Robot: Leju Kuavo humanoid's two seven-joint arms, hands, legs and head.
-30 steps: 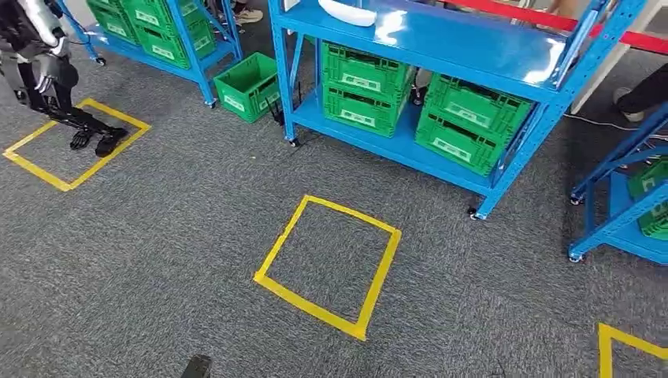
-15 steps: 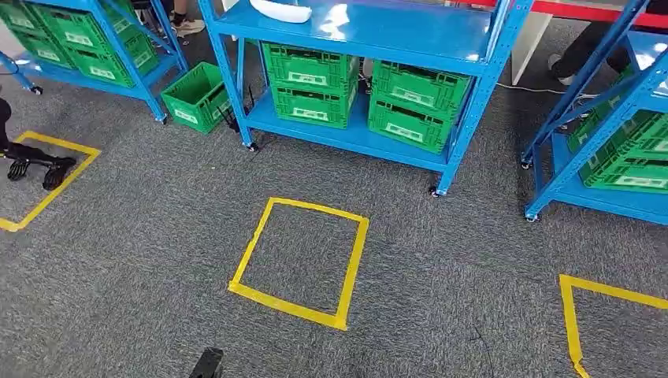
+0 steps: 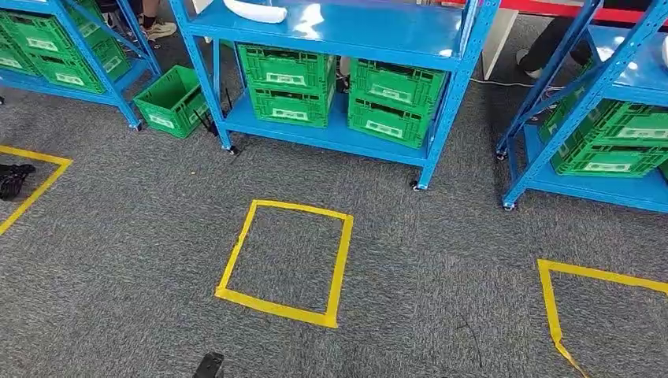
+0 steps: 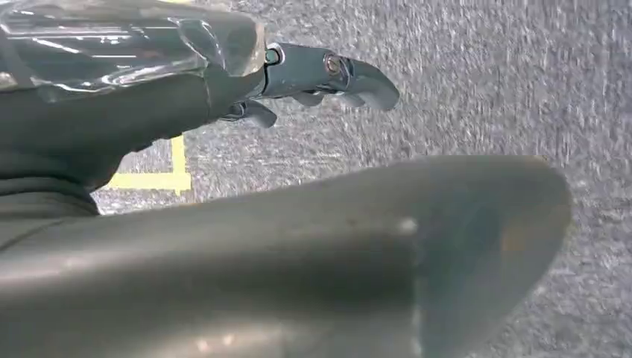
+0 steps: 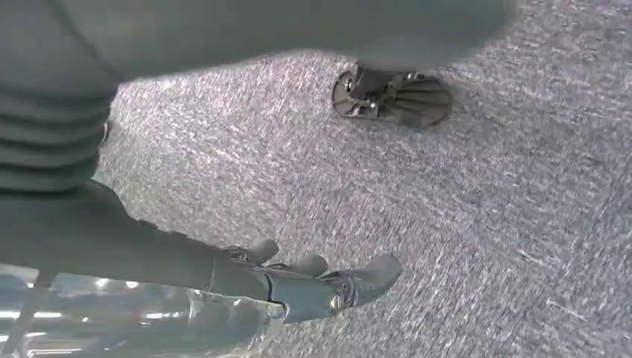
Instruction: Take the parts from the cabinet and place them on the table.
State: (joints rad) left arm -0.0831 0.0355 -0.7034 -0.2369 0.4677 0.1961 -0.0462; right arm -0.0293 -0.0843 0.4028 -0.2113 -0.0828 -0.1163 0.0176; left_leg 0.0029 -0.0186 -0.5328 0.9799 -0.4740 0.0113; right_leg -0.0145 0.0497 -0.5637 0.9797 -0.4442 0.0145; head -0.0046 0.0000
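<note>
1. Cabinet [image 3: 331,35]: blue metal shelving unit, open-sided, standing on grey carpet behind a yellow taped square.
2. White part [image 3: 254,11]: curved, pale, lying on the cabinet's upper shelf near its left end.
3. Green crates [image 3: 339,90]: four, stacked in two pairs side by side on the lower shelf; contents not visible.

Glossy blue-painted metal cabinet [image 3: 339,31] reflects light; green crates [image 3: 287,79] look matt ribbed plastic; floor [image 3: 441,268] is rough grey carpet.

Bright overhead light; blurred wrist views
</note>
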